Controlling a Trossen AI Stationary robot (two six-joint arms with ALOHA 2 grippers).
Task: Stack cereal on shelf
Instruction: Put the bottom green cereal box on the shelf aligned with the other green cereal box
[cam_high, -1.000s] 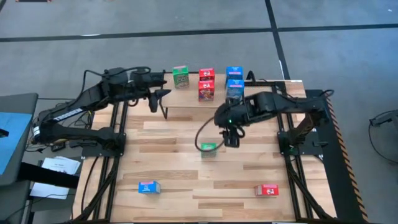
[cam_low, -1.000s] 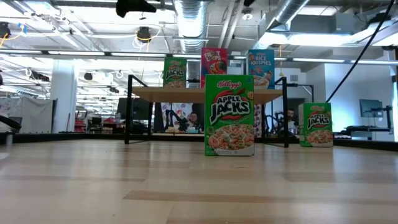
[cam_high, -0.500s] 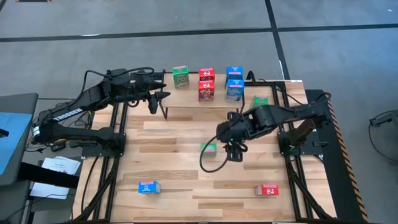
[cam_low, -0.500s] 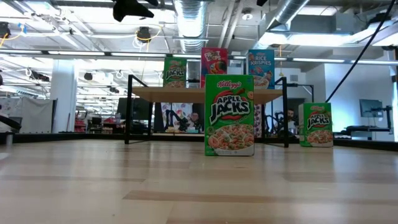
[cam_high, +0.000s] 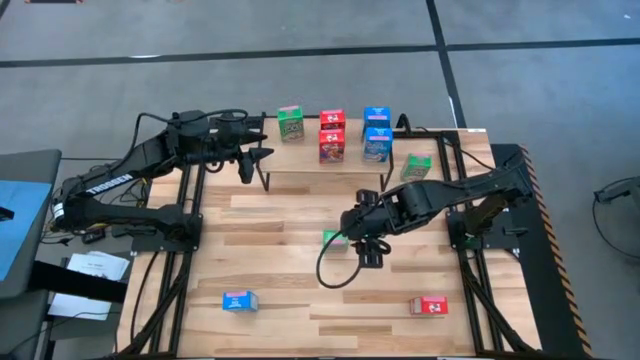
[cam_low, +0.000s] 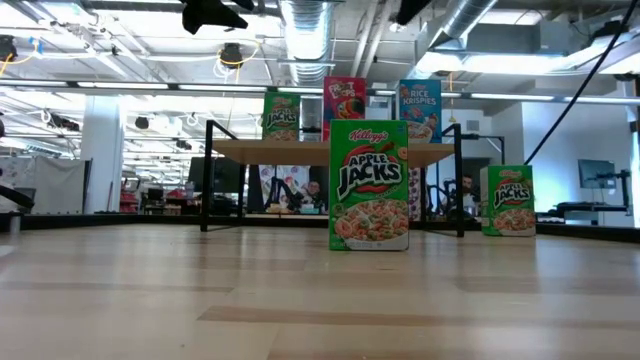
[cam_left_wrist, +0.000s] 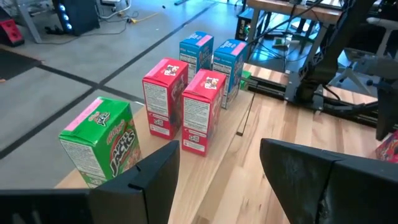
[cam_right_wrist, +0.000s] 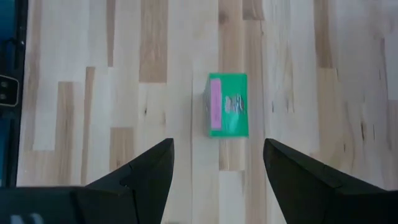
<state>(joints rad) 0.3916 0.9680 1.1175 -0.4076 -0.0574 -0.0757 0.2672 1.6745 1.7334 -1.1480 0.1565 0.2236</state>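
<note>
Shelf (cam_high: 330, 165) sits at the far edge of the table (cam_high: 290, 270), carrying five boxes: one green box (cam_high: 291, 124), two red boxes (cam_high: 332, 136) one behind the other, two blue boxes (cam_high: 377, 134) likewise. In the left wrist view they stand upright in a row, green apart from the reds, blues at the end.

Right gripper (cam_high: 367, 250) is over mid-table, pointing down, fingers (cam_right_wrist: 140, 171) spread wide with nothing between them. A second green box (cam_right_wrist: 228, 104) stands on the table right under it, not touched; the low view shows it upright in front of the shelf.

Third green box (cam_high: 416, 167) stands on the table beside the shelf's right end. A blue box (cam_high: 239, 300) lies near the front left, a red box (cam_high: 429, 306) near the front right.

Left gripper (cam_high: 250, 160) hangs at the shelf's left end, fingers (cam_left_wrist: 155, 174) parted, holding nothing.
</note>
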